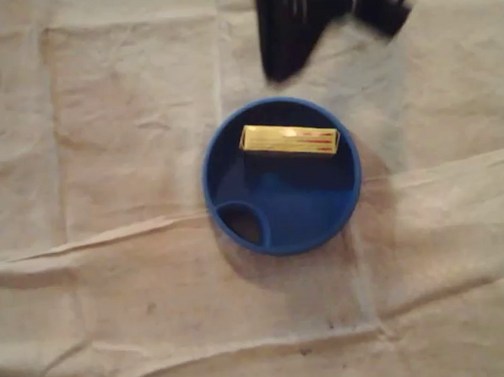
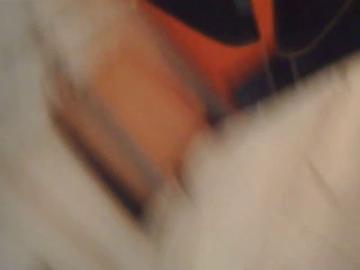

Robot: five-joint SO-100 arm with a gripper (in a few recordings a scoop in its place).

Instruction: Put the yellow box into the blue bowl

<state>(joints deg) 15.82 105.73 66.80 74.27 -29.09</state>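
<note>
Box (image 1: 289, 141) lies inside the bowl (image 1: 211, 186), in the upper half as I see it from overhead. It is long and yellow with red marks toward its right end, and it seems to lean against the far wall with its long side running left to right. The bowl is blue and round and sits near the middle of a creased cream cloth (image 1: 111, 246). At its lower-left rim there is a small oval pocket (image 1: 243, 223); I cannot tell whether that is a hole or a recess.

The gripper (image 1: 286, 60) shows overhead as a dark smear above the bowl's upper edge, apart from both bowl and box. It is too blurred for me to tell whether the fingers are apart or together, though nothing yellow shows in it.

My wrist view is badly blurred. I make out pale cloth (image 2: 281, 197) across the lower right, an orange shape (image 2: 214, 50) toward the top, and darkness behind it. Nothing else there is readable.
</note>
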